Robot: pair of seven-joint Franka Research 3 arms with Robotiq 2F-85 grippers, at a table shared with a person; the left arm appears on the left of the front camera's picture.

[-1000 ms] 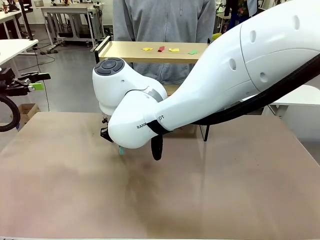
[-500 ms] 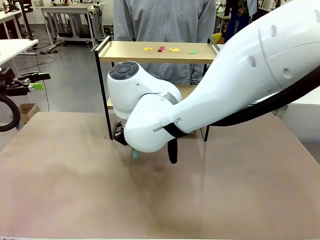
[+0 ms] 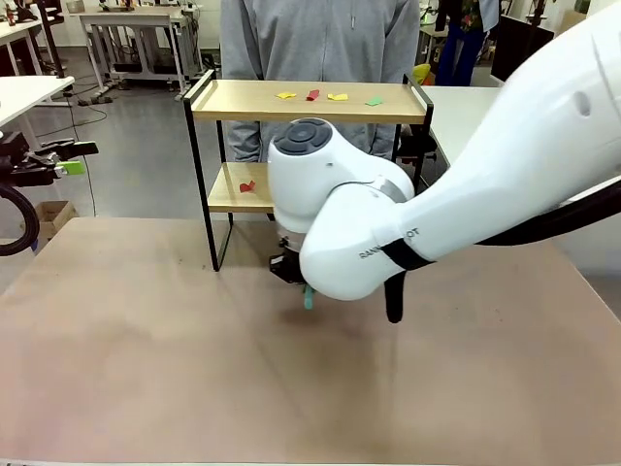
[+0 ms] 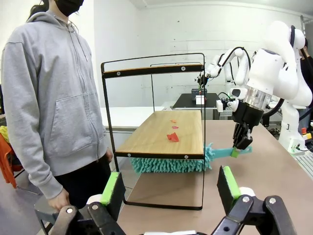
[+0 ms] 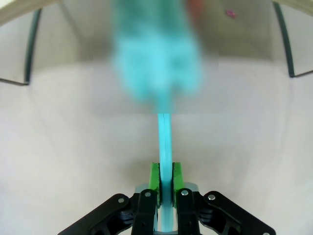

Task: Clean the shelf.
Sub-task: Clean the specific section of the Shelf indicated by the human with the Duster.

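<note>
The shelf stands at the table's far side, with several coloured paper scraps on its top board and a red scrap on the lower board. My right gripper hangs low in front of it, shut on the thin handle of a teal duster. In the left wrist view the fluffy head reaches in just under the lower board, which carries red scraps. My left gripper is open and empty, off the table's left side.
A person in a grey hoodie stands right behind the shelf, hands down. My right arm's big white links cross the table's middle and right. A white table stands at far left. The near brown tabletop is bare.
My right arm has swept to the right along the shelf's front with the duster in its grip, uncovering the lower board's left part. The left arm has stayed still.
</note>
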